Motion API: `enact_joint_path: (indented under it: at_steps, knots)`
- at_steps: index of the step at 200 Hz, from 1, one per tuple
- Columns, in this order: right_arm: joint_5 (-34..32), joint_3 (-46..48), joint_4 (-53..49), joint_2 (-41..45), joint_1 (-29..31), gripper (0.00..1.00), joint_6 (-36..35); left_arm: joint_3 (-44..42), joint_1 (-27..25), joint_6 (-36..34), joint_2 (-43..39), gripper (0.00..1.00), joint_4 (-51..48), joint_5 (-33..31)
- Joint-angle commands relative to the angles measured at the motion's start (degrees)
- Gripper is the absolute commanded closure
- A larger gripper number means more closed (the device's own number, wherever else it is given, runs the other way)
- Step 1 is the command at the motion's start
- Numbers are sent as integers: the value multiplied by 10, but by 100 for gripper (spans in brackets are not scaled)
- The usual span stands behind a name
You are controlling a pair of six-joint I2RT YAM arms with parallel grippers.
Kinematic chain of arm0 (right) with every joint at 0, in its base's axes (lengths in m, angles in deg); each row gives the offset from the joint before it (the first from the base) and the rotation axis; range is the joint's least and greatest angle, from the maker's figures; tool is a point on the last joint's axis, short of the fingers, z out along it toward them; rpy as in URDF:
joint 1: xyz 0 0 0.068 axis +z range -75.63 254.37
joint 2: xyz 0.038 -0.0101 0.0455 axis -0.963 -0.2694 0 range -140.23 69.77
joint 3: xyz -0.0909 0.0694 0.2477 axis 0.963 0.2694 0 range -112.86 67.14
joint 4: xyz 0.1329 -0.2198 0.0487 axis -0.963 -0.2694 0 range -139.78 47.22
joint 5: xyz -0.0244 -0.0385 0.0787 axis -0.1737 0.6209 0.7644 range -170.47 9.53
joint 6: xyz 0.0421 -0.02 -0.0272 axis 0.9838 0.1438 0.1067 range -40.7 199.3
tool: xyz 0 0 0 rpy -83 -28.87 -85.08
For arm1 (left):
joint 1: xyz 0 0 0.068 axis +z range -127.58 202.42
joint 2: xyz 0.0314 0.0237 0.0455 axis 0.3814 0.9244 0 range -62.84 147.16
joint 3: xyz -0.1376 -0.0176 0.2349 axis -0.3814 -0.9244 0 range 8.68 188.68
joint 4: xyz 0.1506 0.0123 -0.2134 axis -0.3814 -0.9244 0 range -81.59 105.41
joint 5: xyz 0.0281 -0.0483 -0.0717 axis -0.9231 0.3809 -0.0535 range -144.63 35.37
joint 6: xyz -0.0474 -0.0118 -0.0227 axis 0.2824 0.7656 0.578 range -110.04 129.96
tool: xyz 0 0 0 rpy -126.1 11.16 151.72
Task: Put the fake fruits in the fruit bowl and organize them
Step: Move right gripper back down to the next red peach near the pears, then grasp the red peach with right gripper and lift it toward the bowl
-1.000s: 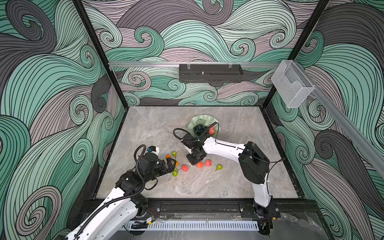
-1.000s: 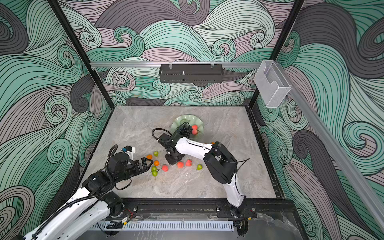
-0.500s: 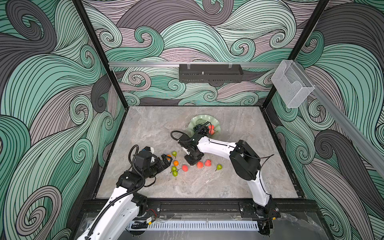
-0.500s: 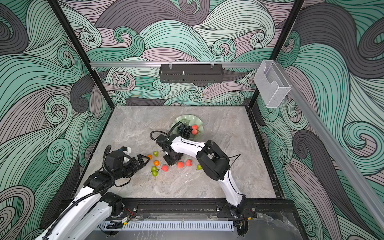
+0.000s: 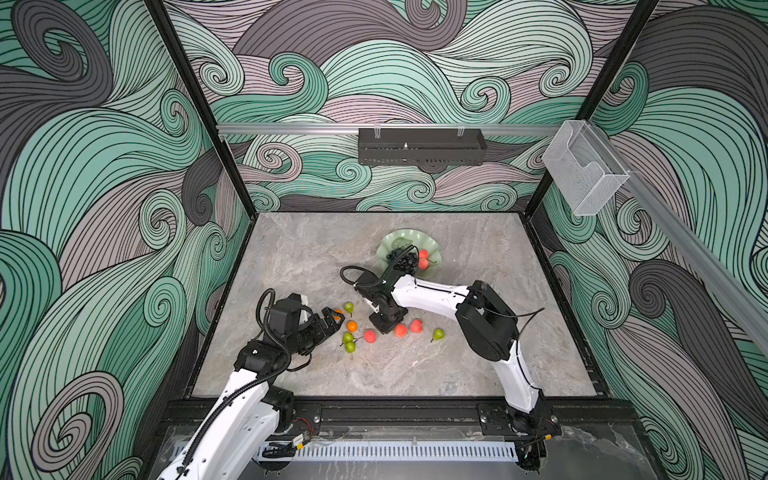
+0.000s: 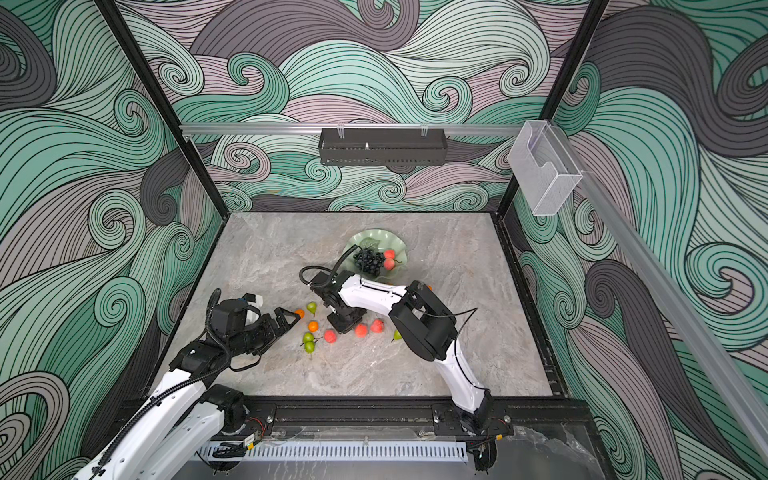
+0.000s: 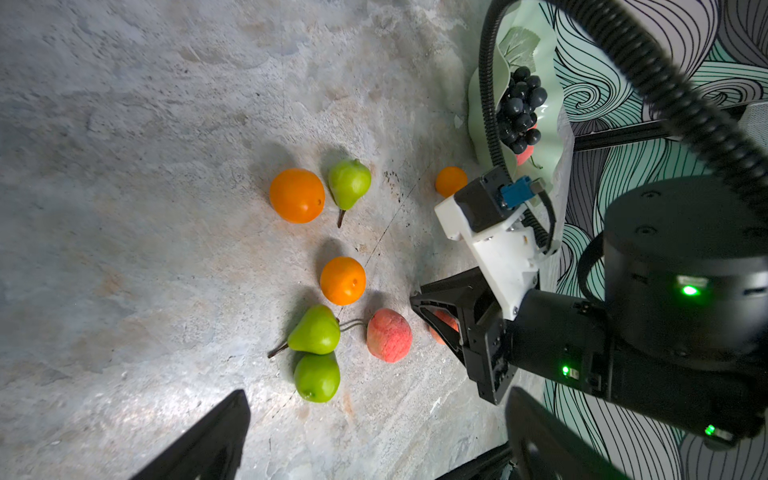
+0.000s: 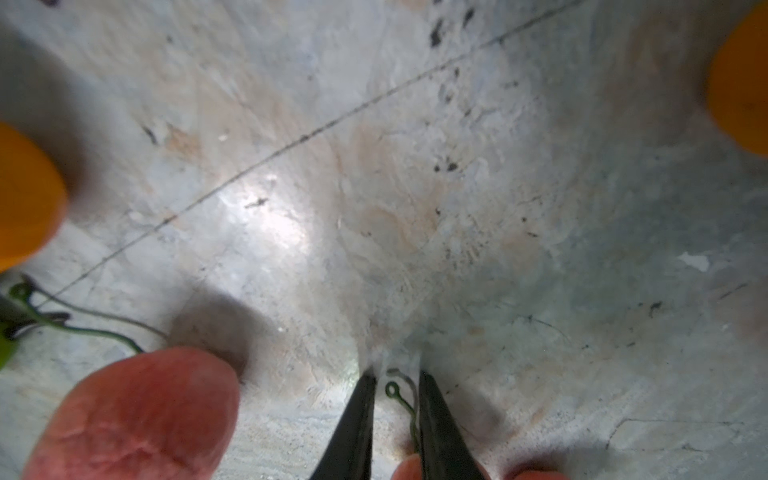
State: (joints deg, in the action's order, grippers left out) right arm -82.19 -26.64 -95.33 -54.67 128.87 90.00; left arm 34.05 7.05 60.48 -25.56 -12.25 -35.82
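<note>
The fruit bowl (image 5: pixel 409 235) (image 6: pixel 376 235) stands at the back and holds the grape bunch (image 5: pixel 401 259) (image 7: pixel 519 108) and two peaches (image 5: pixel 423 259). Loose on the table lie oranges (image 7: pixel 297 195) (image 7: pixel 343 280), pears (image 7: pixel 349 183) (image 7: pixel 316 330) and peaches (image 5: pixel 370 336) (image 5: pixel 415 325). My right gripper (image 5: pixel 384 326) (image 8: pixel 397 376) points down at the table. Its jaws stand a narrow gap apart astride a thin green stem (image 8: pixel 399 399) of a peach (image 8: pixel 409 467). My left gripper (image 5: pixel 334 320) (image 7: pixel 374 440) is wide open and empty, beside an orange (image 6: pixel 299 312).
Another pear (image 5: pixel 437 333) lies right of the peaches, and a further orange (image 7: pixel 451 180) sits near the bowl behind the right arm. The right arm's cable (image 5: pixel 353 272) loops over the table. A black rack (image 5: pixel 422 145) hangs on the back wall.
The right arm's elbow has swung to the left while its gripper stays down among the peaches. My left arm has shifted slightly beside the oranges. The fruits lie as before.
</note>
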Motion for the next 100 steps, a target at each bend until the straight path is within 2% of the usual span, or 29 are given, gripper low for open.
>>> enact_joint_path:
  at_steps: [1, 100]
  knots:
    - [-20, -6, -24, -24, 5, 79, -5, 9, 9, -12, 0, 1, 8, 9]
    - [-25, -1, -27, -25, 7, 95, -3, 24, 12, -44, 2, 2, 3, -11]
